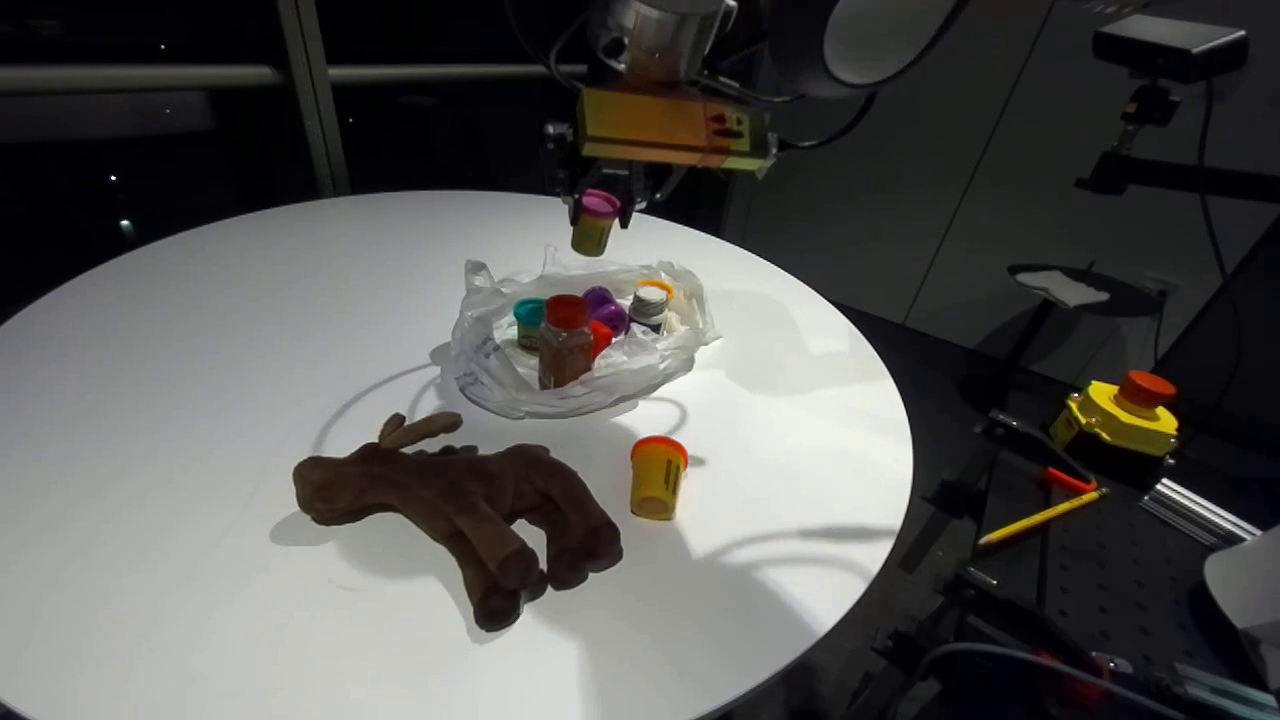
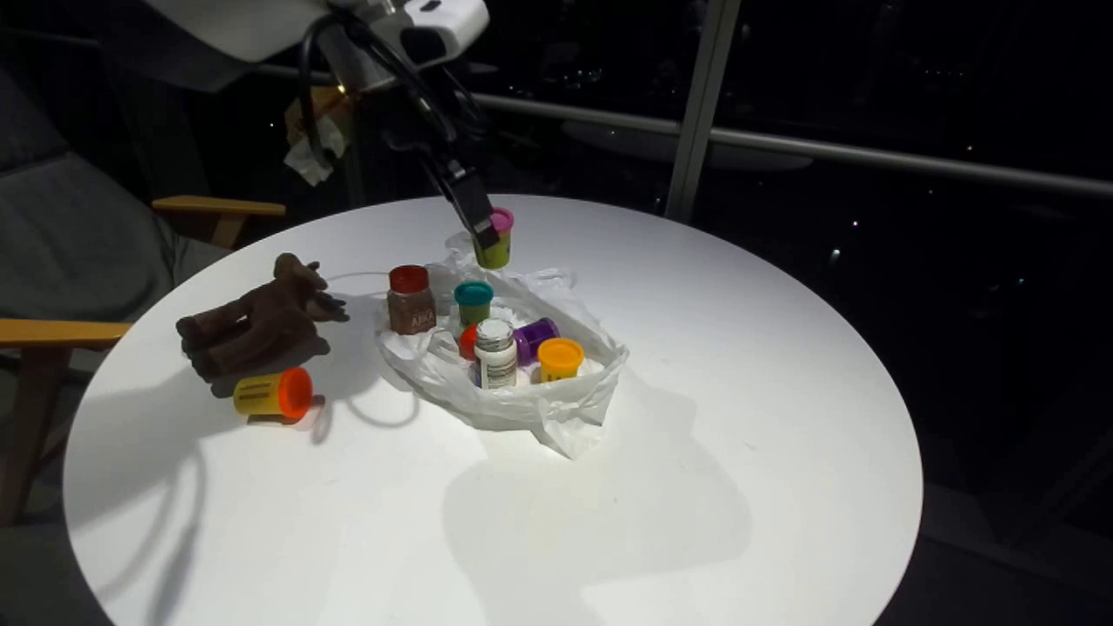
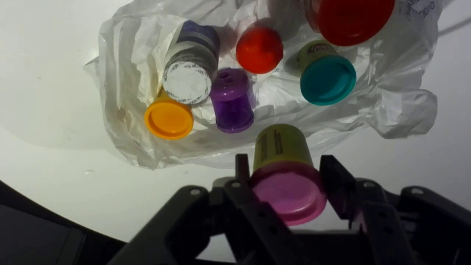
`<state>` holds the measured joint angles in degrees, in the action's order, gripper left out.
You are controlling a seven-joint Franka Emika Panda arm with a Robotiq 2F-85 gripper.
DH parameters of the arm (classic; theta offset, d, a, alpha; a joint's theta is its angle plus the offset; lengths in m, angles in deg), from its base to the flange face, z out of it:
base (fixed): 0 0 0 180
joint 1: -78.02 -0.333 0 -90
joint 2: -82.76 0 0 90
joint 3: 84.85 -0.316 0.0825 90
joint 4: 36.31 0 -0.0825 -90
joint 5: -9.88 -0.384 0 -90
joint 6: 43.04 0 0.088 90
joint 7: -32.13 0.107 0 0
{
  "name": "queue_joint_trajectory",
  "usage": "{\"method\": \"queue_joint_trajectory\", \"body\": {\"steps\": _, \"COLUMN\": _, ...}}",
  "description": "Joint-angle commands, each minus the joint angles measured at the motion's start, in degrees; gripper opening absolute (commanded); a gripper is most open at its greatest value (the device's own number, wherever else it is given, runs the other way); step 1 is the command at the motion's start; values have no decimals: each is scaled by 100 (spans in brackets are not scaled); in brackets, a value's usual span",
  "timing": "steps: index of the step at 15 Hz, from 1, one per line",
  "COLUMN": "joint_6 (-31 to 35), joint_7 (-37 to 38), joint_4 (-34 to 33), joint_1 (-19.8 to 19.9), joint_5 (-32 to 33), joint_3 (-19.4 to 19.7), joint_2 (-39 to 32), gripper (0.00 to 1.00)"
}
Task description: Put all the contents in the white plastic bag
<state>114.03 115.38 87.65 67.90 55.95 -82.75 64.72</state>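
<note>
At twelve o'clock from the white bag (image 2: 513, 410) holding jars (image 2: 536, 341) in an exterior view, the half-spread claw (image 2: 489, 239) pinches a pink-lidded jar (image 2: 499, 253); the arm (image 2: 461, 31) slants down from eleven, the plush toy (image 2: 261, 320) lying at nine.

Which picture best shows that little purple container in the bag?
The wrist view: it looks down on the purple container, showing it large, from end to end, inside the white plastic bag. Both exterior views show it smaller and partly hidden; in an exterior view, the white bottle overlaps it.
</note>
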Motion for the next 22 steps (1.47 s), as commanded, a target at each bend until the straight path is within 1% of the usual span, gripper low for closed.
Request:
{"method": "queue_joint_trajectory", "body": {"steps": 1, "joint_6": 256, "joint_7": -548, "joint_4": -671, "joint_1": 260, "joint_5": -485, "joint_3": -174, "joint_2": -902, "gripper": 22}}
{"method": "queue_joint_trajectory", "body": {"steps": 2, "joint_6": 289, "joint_7": -556, "joint_4": -826, "joint_1": 270, "joint_5": -481, "joint_3": -152, "joint_2": -1131, "gripper": 22}}
{"method": "queue_joint_trajectory", "body": {"steps": 5, "joint_6": 265, "joint_7": -708, "joint_4": -1174, "joint_1": 381, "joint_5": -610, "joint_3": -250, "joint_2": -1576, "gripper": 22}}
{"method": "queue_joint_trajectory", "body": {"steps": 6, "joint_6": 320, "joint_7": -958, "joint_4": -1275, "joint_1": 139, "joint_5": -951, "joint_3": -5, "joint_2": -1704, "gripper": 22}}
{"method": "queue_joint_trajectory", "body": {"steps": 10, "joint_6": 333, "joint_7": -1514, "joint_4": -1637, "joint_1": -19, "joint_5": -1726, "joint_3": 150, "joint_2": -2000, "gripper": 22}}
{"method": "queue_joint_trajectory", "body": {"steps": 11, "joint_6": 351, "joint_7": -1645, "joint_4": -1652, "joint_1": -80, "joint_5": -1922, "joint_3": 210, "joint_2": -1990, "gripper": 30}}
{"method": "queue_joint_trajectory", "body": {"steps": 12, "joint_6": 363, "joint_7": -1751, "joint_4": -1666, "joint_1": -164, "joint_5": -2074, "joint_3": 299, "joint_2": -1976, "gripper": 71}}
{"method": "queue_joint_trajectory", "body": {"steps": 13, "joint_6": 387, "joint_7": -1819, "joint_4": -1604, "joint_1": -253, "joint_5": -2177, "joint_3": 386, "joint_2": -1878, "gripper": 72}}
{"method": "queue_joint_trajectory", "body": {"steps": 15, "joint_6": 465, "joint_7": -1893, "joint_4": -1439, "joint_1": -454, "joint_5": -2304, "joint_3": 566, "joint_2": -1660, "gripper": 87}}
{"method": "queue_joint_trajectory", "body": {"steps": 16, "joint_6": 505, "joint_7": -1880, "joint_4": -1334, "joint_1": -570, "joint_5": -2329, "joint_3": 660, "joint_2": -1525, "gripper": 96}}
{"method": "queue_joint_trajectory", "body": {"steps": 17, "joint_6": 548, "joint_7": -1845, "joint_4": -1170, "joint_1": -694, "joint_5": -2314, "joint_3": 739, "joint_2": -1327, "gripper": 100}}
{"method": "queue_joint_trajectory", "body": {"steps": 18, "joint_6": 574, "joint_7": -1780, "joint_4": -1049, "joint_1": -834, "joint_5": -2275, "joint_3": 838, "joint_2": -1171, "gripper": 100}}
{"method": "queue_joint_trajectory", "body": {"steps": 21, "joint_6": 453, "joint_7": -1588, "joint_4": -431, "joint_1": -1209, "joint_5": -2212, "joint_3": 925, "joint_2": -423, "gripper": 100}}
{"method": "queue_joint_trajectory", "body": {"steps": 22, "joint_6": 302, "joint_7": -1566, "joint_4": -143, "joint_1": -1235, "joint_5": -2354, "joint_3": 769, "joint_2": -125, "gripper": 100}}
